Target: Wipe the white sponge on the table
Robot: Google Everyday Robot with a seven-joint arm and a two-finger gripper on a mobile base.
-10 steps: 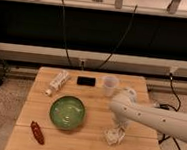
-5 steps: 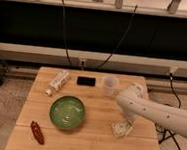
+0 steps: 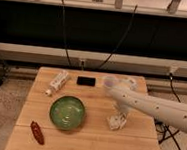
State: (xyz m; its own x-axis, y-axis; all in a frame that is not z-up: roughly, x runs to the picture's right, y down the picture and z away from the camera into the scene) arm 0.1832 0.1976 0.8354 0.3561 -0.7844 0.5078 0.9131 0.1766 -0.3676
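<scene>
The white sponge (image 3: pixel 115 123) lies on the wooden table (image 3: pixel 84 144), right of centre. My gripper (image 3: pixel 118 115) comes down from the white arm (image 3: pixel 154 107) that reaches in from the right. It is shut on the sponge from above and holds it against the table top. The arm's elbow hides part of the table behind it.
A green bowl (image 3: pixel 67 112) sits left of the sponge. A white labelled bottle (image 3: pixel 58 81) lies at the back left and a black phone (image 3: pixel 86 81) at the back centre. A translucent cup (image 3: pixel 109 81) stands just behind the arm. A reddish-brown object (image 3: pixel 37 132) lies front left.
The gripper and the sponge have slid together over the table, from nearer the front edge toward the back. The arm has drawn back with them. Nothing else moved.
</scene>
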